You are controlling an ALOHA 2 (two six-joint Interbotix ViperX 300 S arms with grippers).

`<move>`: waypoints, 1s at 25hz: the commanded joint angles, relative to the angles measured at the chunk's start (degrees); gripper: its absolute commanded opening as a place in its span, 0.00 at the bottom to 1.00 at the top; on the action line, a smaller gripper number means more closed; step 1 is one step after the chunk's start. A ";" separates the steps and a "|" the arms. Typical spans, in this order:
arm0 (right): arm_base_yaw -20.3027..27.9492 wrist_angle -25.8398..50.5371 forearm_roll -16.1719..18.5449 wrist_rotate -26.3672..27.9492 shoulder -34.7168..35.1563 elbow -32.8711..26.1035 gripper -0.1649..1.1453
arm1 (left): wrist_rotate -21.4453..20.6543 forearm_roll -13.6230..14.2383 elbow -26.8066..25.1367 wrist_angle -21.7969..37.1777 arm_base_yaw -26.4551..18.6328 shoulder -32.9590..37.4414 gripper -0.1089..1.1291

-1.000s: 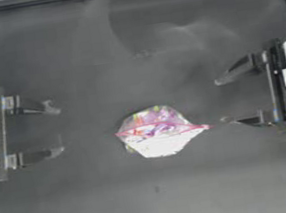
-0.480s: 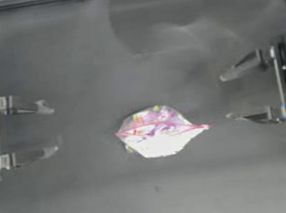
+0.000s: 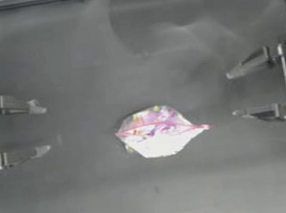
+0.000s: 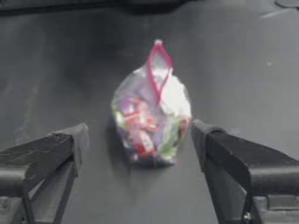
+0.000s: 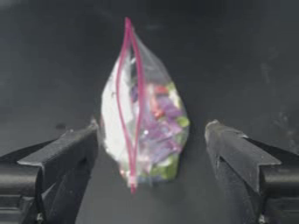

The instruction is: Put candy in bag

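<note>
Where table [image 3: 85, 198] darkens, bag [image 3: 156, 132] lies.

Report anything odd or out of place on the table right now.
Nothing spilled or damaged. The bag lies alone mid-table, sweets inside; no loose candy shows. Its pink seal strip gapes apart, so it looks unzipped. Left gripper and right gripper sit open at the table's sides.

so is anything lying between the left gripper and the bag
Nothing: in the top view only bare table separates the open left gripper from the bag; the left wrist view agrees.
</note>
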State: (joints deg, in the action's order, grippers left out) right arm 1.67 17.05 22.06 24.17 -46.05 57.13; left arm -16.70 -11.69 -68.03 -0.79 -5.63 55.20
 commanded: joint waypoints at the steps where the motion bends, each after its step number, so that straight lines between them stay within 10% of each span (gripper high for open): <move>1: 0.26 -0.18 -0.09 0.09 0.00 -0.35 0.89 | 0.09 -0.44 0.09 -0.18 -0.18 0.70 0.89; 25: 0.26 -0.26 0.09 0.97 -5.89 2.64 0.89 | 0.09 -1.49 -1.76 1.49 -0.70 8.79 0.89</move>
State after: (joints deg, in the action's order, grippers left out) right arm 1.93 17.05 22.06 25.14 -51.59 60.38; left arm -16.70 -13.10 -70.31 0.62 -6.24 63.72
